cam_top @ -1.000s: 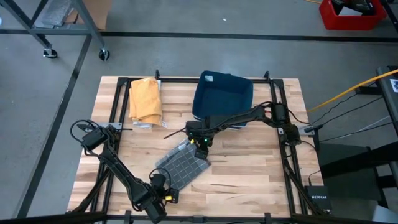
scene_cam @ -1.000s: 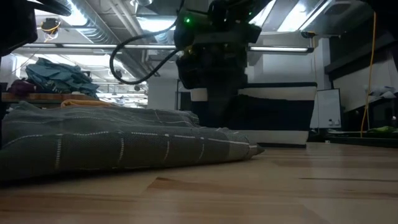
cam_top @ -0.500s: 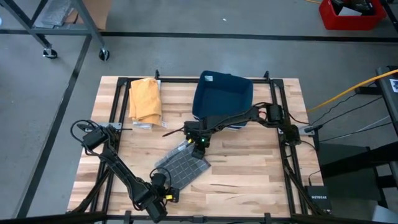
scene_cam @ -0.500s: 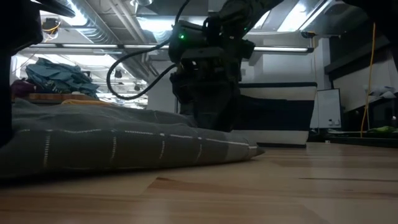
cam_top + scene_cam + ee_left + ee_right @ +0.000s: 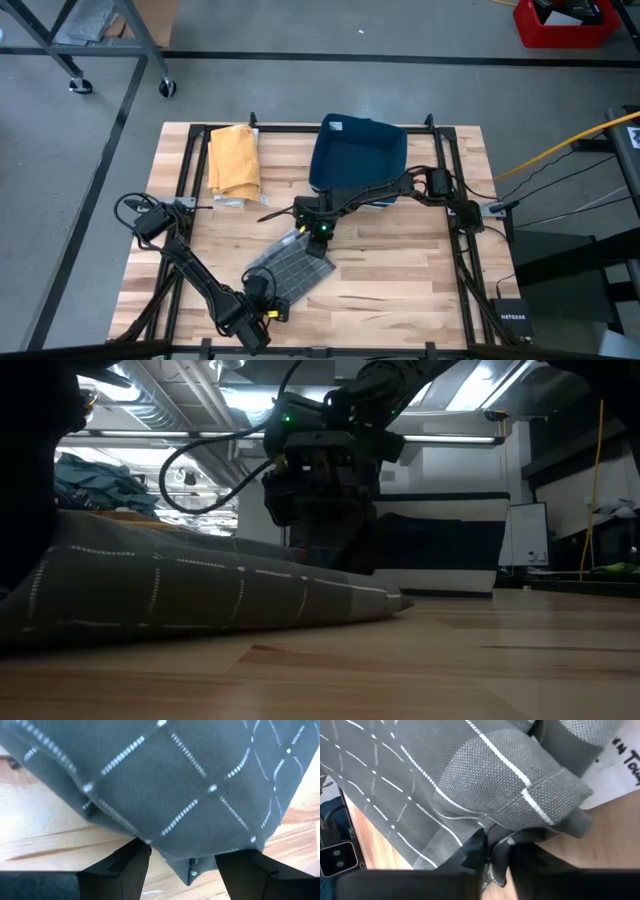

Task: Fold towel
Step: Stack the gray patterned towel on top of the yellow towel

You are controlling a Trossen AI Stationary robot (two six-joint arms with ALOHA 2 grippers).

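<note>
Now: 1 grey towel (image 5: 290, 266) on table (image 5: 400, 260); right hand (image 5: 313, 232) pinching its far edge, left hand (image 5: 262, 300) spread at near corner.

In the view from above, the right hand (image 5: 318, 236) covers the far corner of the gray towel (image 5: 290, 265), so its fingertips do not show there. The left hand (image 5: 262, 308) sits at the near edge of the surface (image 5: 400, 270), too small to tell how it meets the cloth. In the low view, the towel (image 5: 180, 595) is cut off by the picture's side. In the left wrist view, the cloth (image 5: 165, 785) fills most of the picture and is blurry. In the right wrist view, the label (image 5: 620, 770) is cut off and cannot be read whole.
</note>
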